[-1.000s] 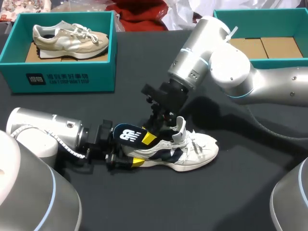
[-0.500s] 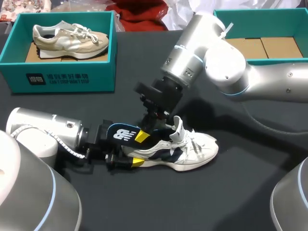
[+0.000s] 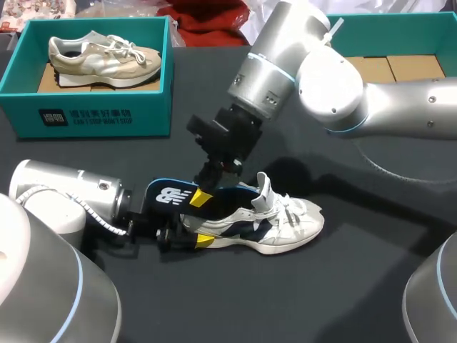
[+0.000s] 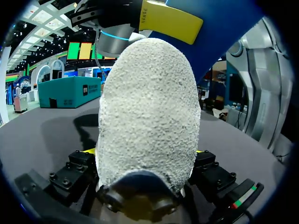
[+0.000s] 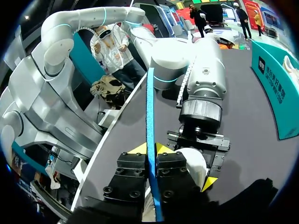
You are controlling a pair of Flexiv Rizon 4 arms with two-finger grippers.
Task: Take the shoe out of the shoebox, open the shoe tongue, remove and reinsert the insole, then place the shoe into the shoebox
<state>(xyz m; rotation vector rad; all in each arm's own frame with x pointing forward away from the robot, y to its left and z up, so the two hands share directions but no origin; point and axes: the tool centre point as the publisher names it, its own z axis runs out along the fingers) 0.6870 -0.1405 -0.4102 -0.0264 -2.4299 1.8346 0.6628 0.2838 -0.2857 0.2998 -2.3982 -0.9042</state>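
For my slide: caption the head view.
Right gripper pinches dark blue insole, partly out of white sneaker; left gripper grips heel.

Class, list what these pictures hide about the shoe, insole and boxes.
Head view: front end of the insole, inside the white shoe behind the right gripper.
Left wrist view: the shoe's front, blocked by its own heel.
Head view: the right shoebox, partly covered by the right arm.

I log my black table (image 3: 371,286): white shoe (image 3: 293,225) mid-table; teal shoebox (image 3: 93,114) far left, second teal box (image 3: 400,32) far right
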